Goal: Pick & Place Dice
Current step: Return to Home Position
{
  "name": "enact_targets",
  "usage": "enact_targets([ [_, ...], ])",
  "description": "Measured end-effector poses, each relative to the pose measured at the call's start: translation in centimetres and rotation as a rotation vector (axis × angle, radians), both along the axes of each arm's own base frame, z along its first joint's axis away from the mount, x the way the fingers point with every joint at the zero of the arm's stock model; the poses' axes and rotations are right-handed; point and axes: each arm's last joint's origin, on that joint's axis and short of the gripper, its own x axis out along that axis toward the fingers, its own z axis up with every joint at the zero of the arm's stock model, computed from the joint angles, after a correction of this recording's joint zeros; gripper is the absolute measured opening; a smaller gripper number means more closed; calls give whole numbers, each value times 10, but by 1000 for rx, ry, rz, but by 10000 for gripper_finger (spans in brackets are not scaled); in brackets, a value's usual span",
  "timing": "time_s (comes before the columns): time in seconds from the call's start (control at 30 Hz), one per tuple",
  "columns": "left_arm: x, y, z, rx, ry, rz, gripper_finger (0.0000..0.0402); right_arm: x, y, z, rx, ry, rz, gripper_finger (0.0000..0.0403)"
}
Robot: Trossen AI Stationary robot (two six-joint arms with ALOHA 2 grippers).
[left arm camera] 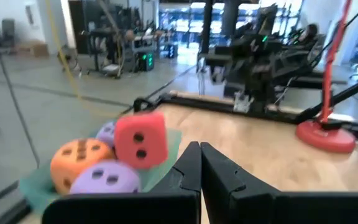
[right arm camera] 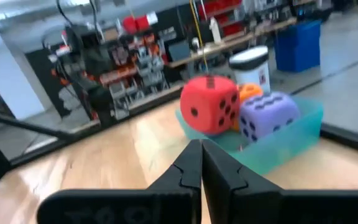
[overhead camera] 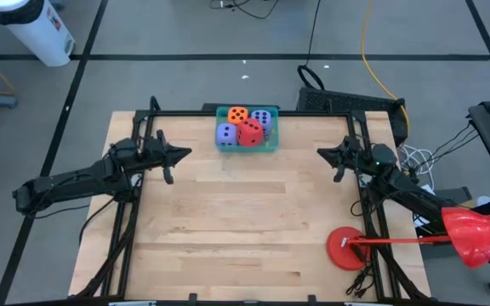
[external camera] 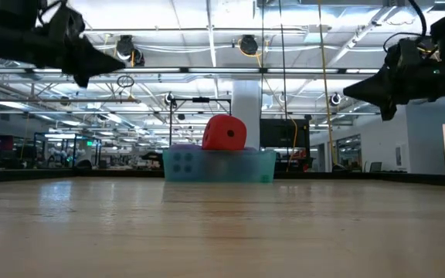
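High view: your left hand (overhead camera: 185,153) hovers at centre left of the frame and your right hand (overhead camera: 321,153) at centre right, both over bare tabletop (overhead camera: 245,221), tips pointing inward toward each other. In each wrist view the two fingers (left arm camera: 188,167) are pressed together tip to tip, so both hands are clenched on nothing. The green bin (overhead camera: 247,150) sits at upper centre, by the far edge of the tabletop and well apart from both hands. It contains all four dice: the orange die (overhead camera: 238,114) and one purple die (overhead camera: 262,118) toward the top, the other purple die (overhead camera: 226,133) at its lower left, and the red die (overhead camera: 251,131) perched on the rest. Low view: you see the red die rising above the bin's rim. A red disc (overhead camera: 347,248) lies at lower right
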Motion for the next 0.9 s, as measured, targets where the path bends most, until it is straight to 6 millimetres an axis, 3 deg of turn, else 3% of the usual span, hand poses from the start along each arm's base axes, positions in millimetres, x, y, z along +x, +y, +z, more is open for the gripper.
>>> enact_targets([
  [0.3, -3, -1, -56, -74, 58, 24, 1, 1, 0, 0, 56, -14, 18, 0],
  [0.53, -3, -13, -52, -40, -39, -103, 1, 8, 15, -2, 92, 5, 209, 0],
  [0.9, -8, -21, -55, 62, 23, -40, 1, 14, 34, -3, -83, 78, 303, 0],
])
